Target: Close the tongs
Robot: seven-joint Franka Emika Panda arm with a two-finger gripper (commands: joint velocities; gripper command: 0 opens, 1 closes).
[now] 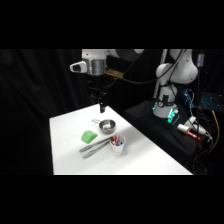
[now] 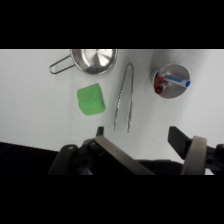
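No brand, label or writing can be read on anything here.

The tongs (image 2: 123, 98) lie flat on the white counter (image 2: 35, 105), their two slim arms joined at one end and spread a little at the other, so they are not closed. In the wrist view the spread ends point toward the tool (image 2: 137, 134), whose two dark fingers (image 2: 178, 136) stand wide apart and hold nothing. The tongs' open ends lie between and just beyond the fingers in that view, not touched by them.

In the side view the tool (image 1: 101, 106) hangs above the counter's far end (image 1: 70, 117), over the small metal bowl (image 1: 107, 125), well apart from the tongs (image 1: 96, 146).

Taking the tongs as the landmark: in the wrist view the green block (image 2: 91, 99) lies just beside them on one side, the white cup of pens (image 2: 171, 81) near them on the other, and the handled metal bowl (image 2: 93, 59) sits off their joined end, near the block. None of these touches the tongs.

In the side view the counter beyond the tongs toward the near edge is bare white surface, and the things cluster toward its far half.
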